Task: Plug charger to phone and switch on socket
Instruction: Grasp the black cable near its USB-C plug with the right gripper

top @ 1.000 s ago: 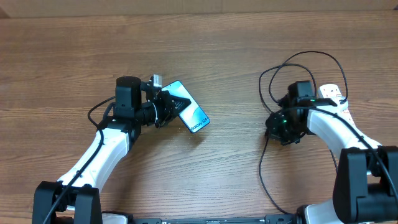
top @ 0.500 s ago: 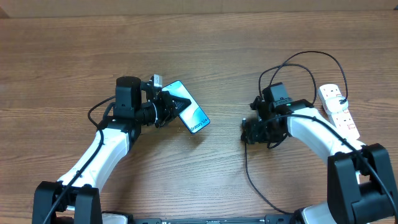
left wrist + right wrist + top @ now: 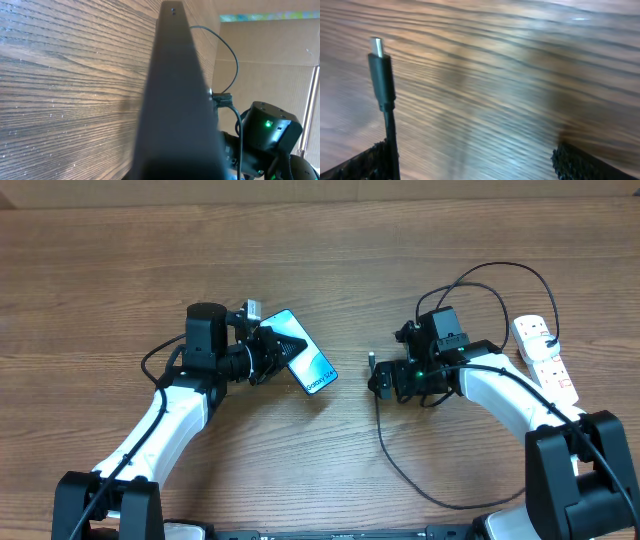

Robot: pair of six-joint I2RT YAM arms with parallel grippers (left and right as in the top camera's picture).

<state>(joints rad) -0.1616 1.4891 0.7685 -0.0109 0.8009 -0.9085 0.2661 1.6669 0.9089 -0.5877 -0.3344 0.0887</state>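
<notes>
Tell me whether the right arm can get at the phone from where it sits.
Probably yes: only bare table lies between the right claw and the phone, whose free end the left claw holds out toward it. The right claw stands open, though, so the charger plug is not clamped.

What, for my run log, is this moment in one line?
left gripper: shut on phone | right gripper: open | charger plug: unclamped, not in phone

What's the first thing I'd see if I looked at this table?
A bright blue phone, held in the left gripper just left of the middle. Across from it, the small black charger plug stands up at the open right gripper. The white socket lies over on the right side.
</notes>
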